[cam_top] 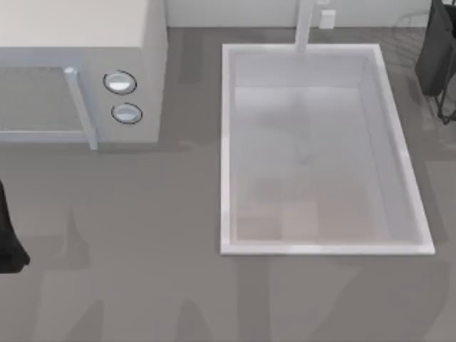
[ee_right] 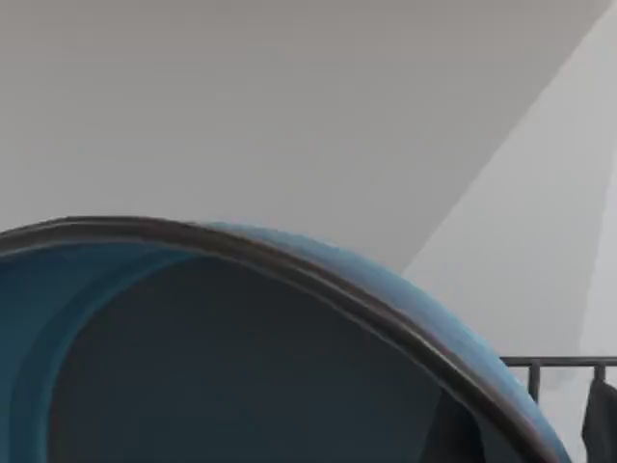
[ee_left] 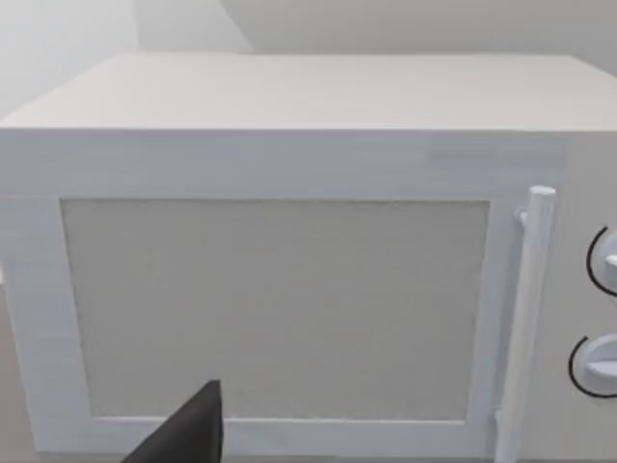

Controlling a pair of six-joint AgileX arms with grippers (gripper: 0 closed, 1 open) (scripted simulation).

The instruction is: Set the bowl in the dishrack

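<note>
The bowl [ee_right: 241, 357] looms very close in the right wrist view, glossy teal-blue with a thin dark reddish-brown rim, tilted, with bare wall behind it. Just past its rim runs a black wire bar of the dishrack [ee_right: 564, 365]. In the top view the dishrack [cam_top: 436, 57] stands at the table's far right corner, a dark grey panel in a thin black wire frame, cut off by the picture's edge. My left gripper [cam_top: 8, 242] is parked at the table's left edge, and a dark part of it [ee_left: 188, 439] faces the microwave door.
A white microwave [cam_top: 78, 71] takes up the back left, its door shut, with a bar handle [cam_top: 80, 107] and two round knobs. A white rectangular sink [cam_top: 399, 149] with a faucet [cam_top: 305, 25] sits right of centre, next to the dishrack. Grey countertop lies in front.
</note>
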